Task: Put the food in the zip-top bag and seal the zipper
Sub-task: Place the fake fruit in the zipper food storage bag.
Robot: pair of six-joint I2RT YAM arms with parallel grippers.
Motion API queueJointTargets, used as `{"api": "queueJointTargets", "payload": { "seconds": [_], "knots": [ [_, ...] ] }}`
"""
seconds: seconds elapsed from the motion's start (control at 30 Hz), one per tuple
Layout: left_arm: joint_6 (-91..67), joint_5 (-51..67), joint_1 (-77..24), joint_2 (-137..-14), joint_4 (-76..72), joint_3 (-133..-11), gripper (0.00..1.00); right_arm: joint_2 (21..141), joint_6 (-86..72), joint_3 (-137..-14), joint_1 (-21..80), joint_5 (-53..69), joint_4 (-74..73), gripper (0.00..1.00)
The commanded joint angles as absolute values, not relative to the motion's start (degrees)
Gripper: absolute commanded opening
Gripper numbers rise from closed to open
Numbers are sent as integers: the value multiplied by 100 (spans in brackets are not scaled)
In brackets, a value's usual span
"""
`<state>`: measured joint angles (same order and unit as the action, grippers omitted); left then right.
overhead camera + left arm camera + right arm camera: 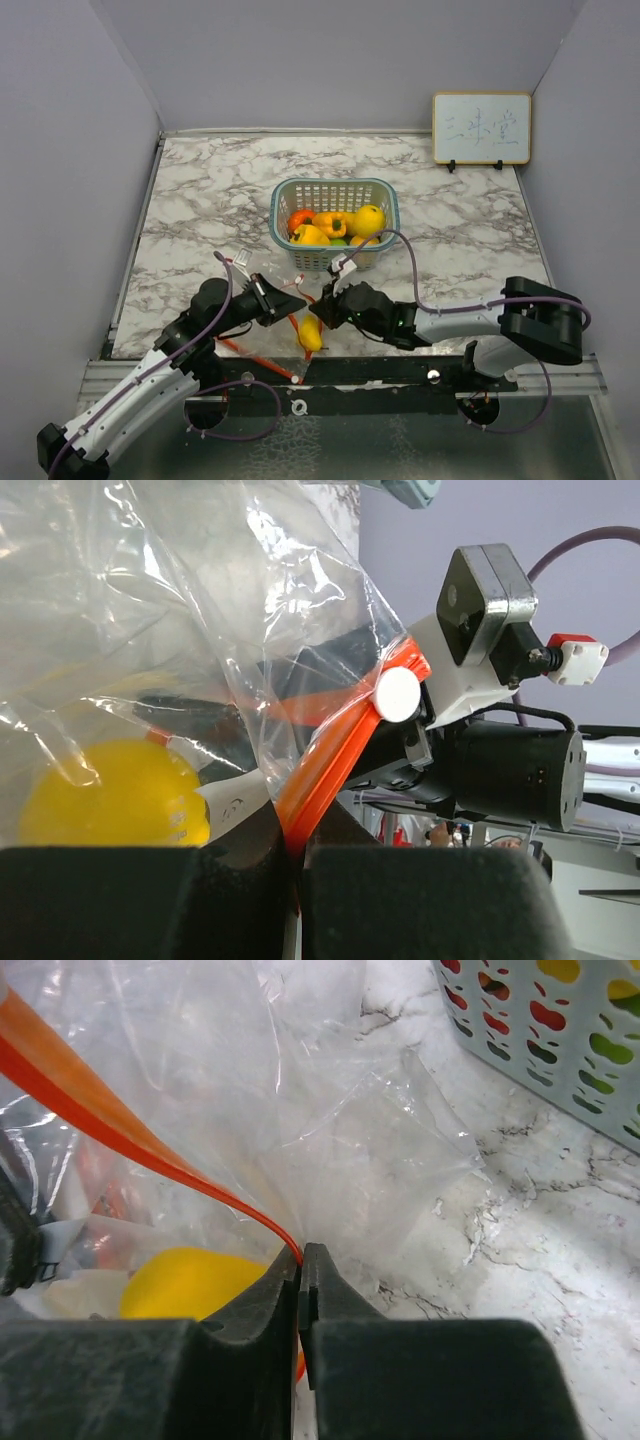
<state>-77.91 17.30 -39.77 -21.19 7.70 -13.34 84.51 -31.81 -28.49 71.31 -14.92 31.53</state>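
Since one yellow fruit (pixel 110 795) already sits inside the zip-top bag (pixel 330 1110), we judge the task well along, with only the zipper left to seal; the other food (pixel 335 225) lies in the basket (pixel 335 186) nearby, and our left gripper (pixel 295 855) and right gripper (pixel 300 1260) are each clamped tight onto the zipper (pixel 120 1130), which looks unsealed, holding the bag between them

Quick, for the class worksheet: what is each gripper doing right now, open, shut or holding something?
Left gripper: jaws shut on the zipper.
Right gripper: jaws shut on the zipper too.
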Motion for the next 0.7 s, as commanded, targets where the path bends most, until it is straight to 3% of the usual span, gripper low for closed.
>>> {"api": "queueJointTargets", "payload": {
  "seconds": [0.0,0.17,0.3,0.67],
  "knots": [
    [-7984,1525,-3977,-1974,1320,-1860,0,7834,-3217,-3784,7159,-1834,1065,3],
    [-7405,1268,-3981,-2161,2813,-2762,0,6959,-2826,-5166,7157,-2335,-2182,2],
    [-6994,1297,-3982,-2635,3693,-3239,0,6906,-2669,-6259,7155,-2592,-3996,2],
    [-5828,809,-3979,-3561,5129,-4266,0,6744,-3135,-6677,7142,-3090,-5574,2]
  ]
}}
